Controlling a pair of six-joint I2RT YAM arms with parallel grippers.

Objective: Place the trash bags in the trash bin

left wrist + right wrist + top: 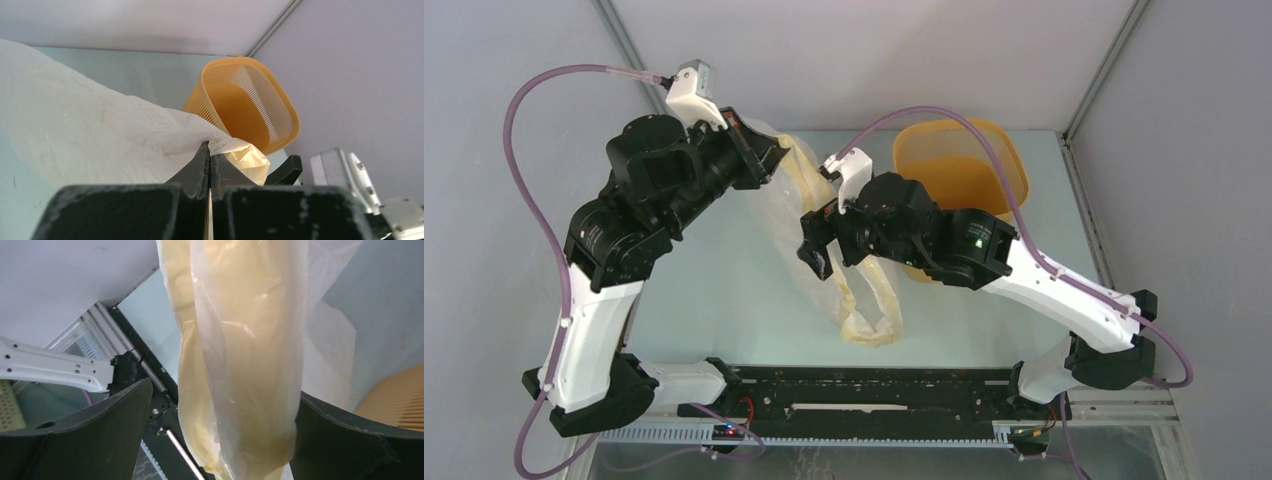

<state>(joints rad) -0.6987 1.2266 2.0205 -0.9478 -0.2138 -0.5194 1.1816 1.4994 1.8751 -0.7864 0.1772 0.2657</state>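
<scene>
The trash bag [784, 215], thin and whitish with a pale yellow band, hangs stretched from the back of the table down to a yellow fold [874, 325] near the front. My left gripper [764, 150] is shut on its upper edge, with the jaws pinched on the plastic in the left wrist view [209, 150]. My right gripper [814, 248] is open, and a hanging strand of the bag [240, 365] passes between its fingers [100, 430]. The yellow-orange trash bin [964, 165] stands at the back right, beyond the right wrist, and also shows in the left wrist view [250, 105].
The grey enclosure walls close in the table on the left, right and back. A black rail [864, 395] runs along the near edge between the arm bases. Purple cables [524, 130] loop over both arms.
</scene>
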